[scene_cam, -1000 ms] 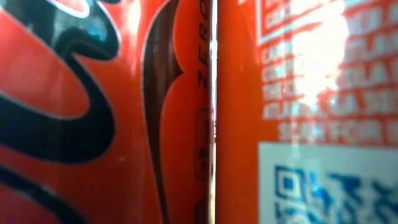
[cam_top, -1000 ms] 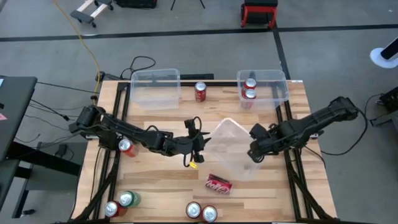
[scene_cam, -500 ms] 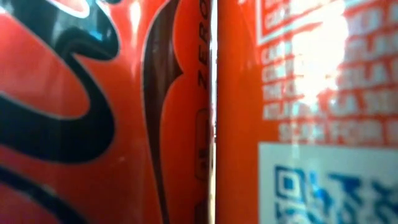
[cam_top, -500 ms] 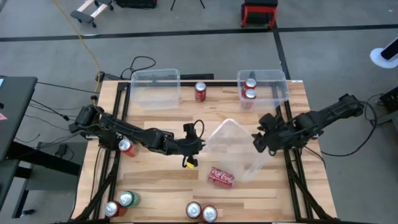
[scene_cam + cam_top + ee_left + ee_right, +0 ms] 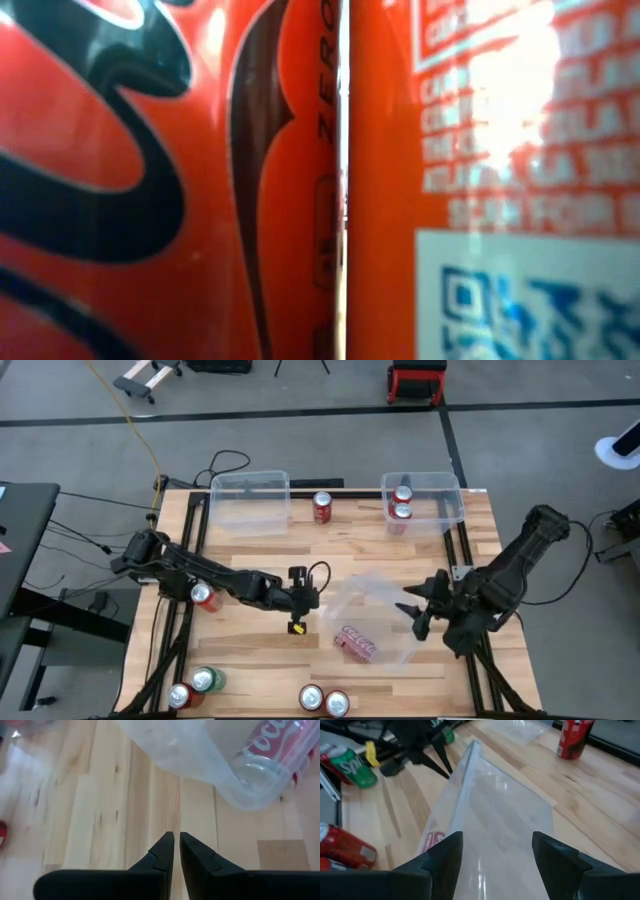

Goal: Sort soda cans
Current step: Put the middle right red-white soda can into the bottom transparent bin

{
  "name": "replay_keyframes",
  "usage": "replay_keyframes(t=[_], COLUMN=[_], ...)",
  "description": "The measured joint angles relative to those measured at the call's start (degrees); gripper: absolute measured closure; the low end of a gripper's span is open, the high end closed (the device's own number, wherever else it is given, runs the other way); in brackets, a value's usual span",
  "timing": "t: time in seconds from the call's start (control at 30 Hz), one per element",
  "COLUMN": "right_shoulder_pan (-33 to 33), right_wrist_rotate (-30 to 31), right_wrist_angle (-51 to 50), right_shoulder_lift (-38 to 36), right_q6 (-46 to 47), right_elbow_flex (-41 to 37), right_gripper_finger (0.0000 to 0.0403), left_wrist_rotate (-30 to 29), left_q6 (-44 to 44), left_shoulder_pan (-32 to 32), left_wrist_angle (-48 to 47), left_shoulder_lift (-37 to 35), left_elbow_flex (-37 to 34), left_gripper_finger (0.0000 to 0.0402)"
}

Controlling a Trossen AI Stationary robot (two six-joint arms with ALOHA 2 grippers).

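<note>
A clear plastic bin (image 5: 375, 610) lies tilted at the table's middle. A red soda can (image 5: 355, 643) lies on its side and shows through the bin's wall (image 5: 272, 745). My right gripper (image 5: 412, 618) stands open at the bin's right side (image 5: 490, 815). My left gripper (image 5: 298, 603) is shut and holds nothing. It sits just left of the bin, low over the bare wood (image 5: 176, 837). Two red cans (image 5: 401, 503) stand in the far right bin (image 5: 445, 500). Other cans stand loose on the table. My right gripper's open fingers (image 5: 445, 855) stand above the clear bin's right side. I cannot tell whether either finger touches it.
An empty clear bin (image 5: 250, 500) stands far left, with a red can (image 5: 322, 507) beside it. Another red can (image 5: 203, 597) stands under my left arm. A green can (image 5: 206, 680) and three red cans (image 5: 324, 701) stand along the near edge. Two red cans (image 5: 200, 180) fill the low view.
My right gripper has opened and let go of the clear bin. It has then risen a little. The bin, which was held tipped up, has sunk lower over the lying can. My left gripper has moved a little toward the table's left.
</note>
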Motion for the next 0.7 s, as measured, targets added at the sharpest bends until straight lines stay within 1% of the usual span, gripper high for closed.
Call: replay_keyframes(t=[0.17, 0.23, 0.3, 0.37, 0.4, 0.5, 0.57, 0.63, 0.7], right_shoulder_pan=[2.5, 2.4, 2.1, 2.4, 2.9, 3.5, 3.4, 3.3, 3.1], right_wrist_rotate=[3.7, 3.8, 4.0, 3.7, 2.5, -2.8, -4.6, -6.4, -10.3], right_wrist_angle=[-1.3, -3.2, -3.4, -2.6, -1.6, 3.2, 6.1, 7.8, 9.0], right_shoulder_lift=[-0.9, -1.2, -1.3, -1.2, -1.3, -1.2, -1.0, -1.1, -1.1], right_q6=[1.1, 1.5, -0.1, -4.7, -8.5, -19.4, -25.1, -29.4, -32.7], right_elbow_flex=[0.5, 1.3, 2.4, 3.9, 4.8, 6.7, 7.3, 7.6, 7.6], right_gripper_finger=[0.0146, 0.015, 0.0155, 0.0159, 0.0161, 0.0162, 0.0163, 0.0163, 0.0163], left_wrist_rotate=[0.2, 0.2, 0.2, 0.1, 0.1, 0.2, 0.2, 0.2, 0.1], left_q6=[1.5, 2.8, 4.1, 5.1, 5.5, 6.4, 6.4, 6.4, 6.3], left_shoulder_pan=[0.3, 0.7, 1.1, 1.4, 1.6, 2.2, 2.6, 3.0, 3.3], left_wrist_angle=[4.4, 7.2, 10.1, 12.1, 12.8, 14.3, 14.5, 14.7, 15.5], left_shoulder_lift=[0.0, 0.0, 0.0, 0.0, 0.0, 0.0, 0.0, 0.0, 0.0], left_elbow_flex=[0.0, 0.0, 0.0, 0.0, 0.0, 0.1, 0.1, 0.1, 0.1], left_gripper_finger=[0.0376, 0.0376, 0.0376, 0.0376, 0.0376, 0.0376, 0.0376, 0.0377, 0.0377])
